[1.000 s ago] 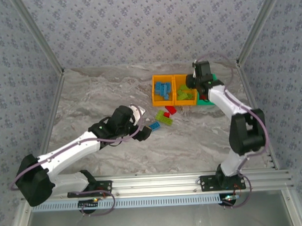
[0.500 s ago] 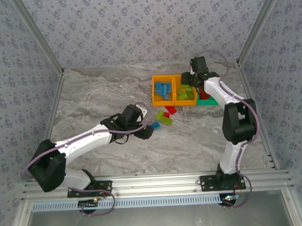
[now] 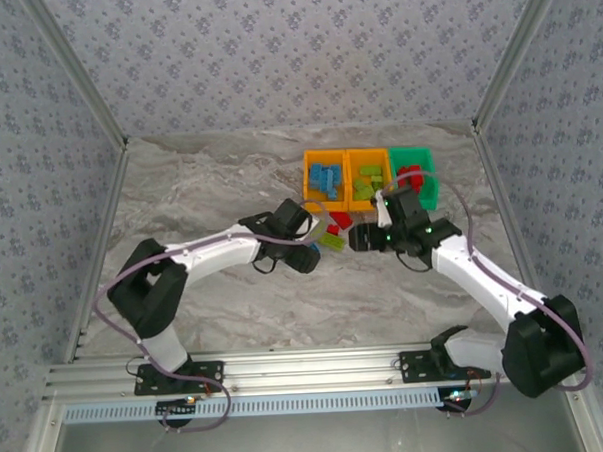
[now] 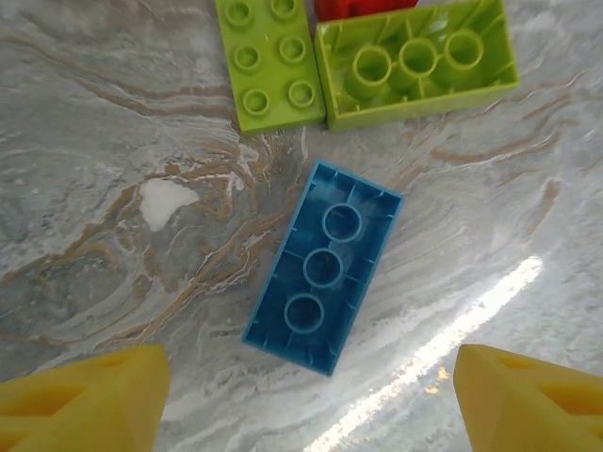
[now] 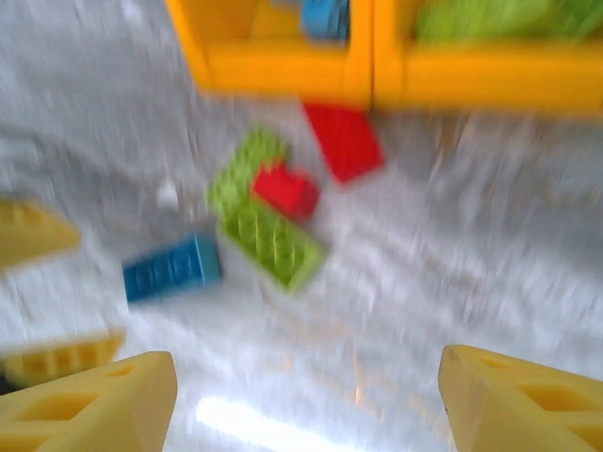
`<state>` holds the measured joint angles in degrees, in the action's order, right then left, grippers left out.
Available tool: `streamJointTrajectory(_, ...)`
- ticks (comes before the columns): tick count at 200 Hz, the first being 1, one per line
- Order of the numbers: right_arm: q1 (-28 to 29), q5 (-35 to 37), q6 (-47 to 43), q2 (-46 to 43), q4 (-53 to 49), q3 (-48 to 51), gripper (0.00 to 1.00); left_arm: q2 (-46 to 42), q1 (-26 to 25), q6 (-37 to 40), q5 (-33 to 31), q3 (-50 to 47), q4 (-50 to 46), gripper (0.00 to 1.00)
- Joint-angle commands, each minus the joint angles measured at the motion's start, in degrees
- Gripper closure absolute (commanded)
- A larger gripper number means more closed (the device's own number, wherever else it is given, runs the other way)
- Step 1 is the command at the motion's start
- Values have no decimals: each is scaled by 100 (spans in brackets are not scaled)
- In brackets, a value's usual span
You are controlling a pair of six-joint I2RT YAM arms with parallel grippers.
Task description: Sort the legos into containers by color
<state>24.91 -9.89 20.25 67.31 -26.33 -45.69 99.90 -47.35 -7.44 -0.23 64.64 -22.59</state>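
A blue lego (image 4: 323, 278) lies underside up on the marble, just ahead of my open left gripper (image 4: 306, 407), whose jaws hold nothing. Beyond it lie two lime legos (image 4: 268, 61) (image 4: 415, 61) and a red lego's edge (image 4: 363, 8). From above, my left gripper (image 3: 305, 256) covers the blue brick beside a lime lego (image 3: 330, 241) and a red lego (image 3: 340, 220). My right gripper (image 3: 360, 239) faces the pile from the right, open and empty (image 5: 306, 410). Its blurred view holds the blue lego (image 5: 171, 266), lime lego (image 5: 273, 240) and red legos (image 5: 285, 188) (image 5: 344, 141). The containers stand behind: orange with blue bricks (image 3: 309, 182), orange with lime bricks (image 3: 351, 184), green with red bricks (image 3: 428, 170).
My left gripper's yellow fingers (image 5: 33, 234) show at the left edge of the right wrist view, so both grippers are close together around the pile. Patterned walls enclose the table (image 3: 209, 180), and a metal rail (image 3: 308, 371) runs along the near edge.
My right arm has swung from above the bins down to the right of the loose pile. My left gripper has slid right, over the blue lego.
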Motion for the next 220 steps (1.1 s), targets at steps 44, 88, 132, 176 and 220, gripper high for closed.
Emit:
streamJointTrajectory(44,164,5,619,-1404,-781,579,23,1191,-24,424,225,952,-343,38)
streamJointTrajectory(88,180,-362,768,-1969,-1207,569,22,1243,-28,514,228,1038,-463,71)
streamJointTrajectory(132,182,-772,840,-2148,-1292,426,22,467,61,504,288,1220,-63,72)
streamJointTrajectory(176,146,-415,832,-2411,-1392,428,21,1340,516,914,-492,2924,18,72)
streamJointTrajectory(220,155,-315,1062,-2690,-1450,528,21,2800,886,770,-679,4758,-68,69)
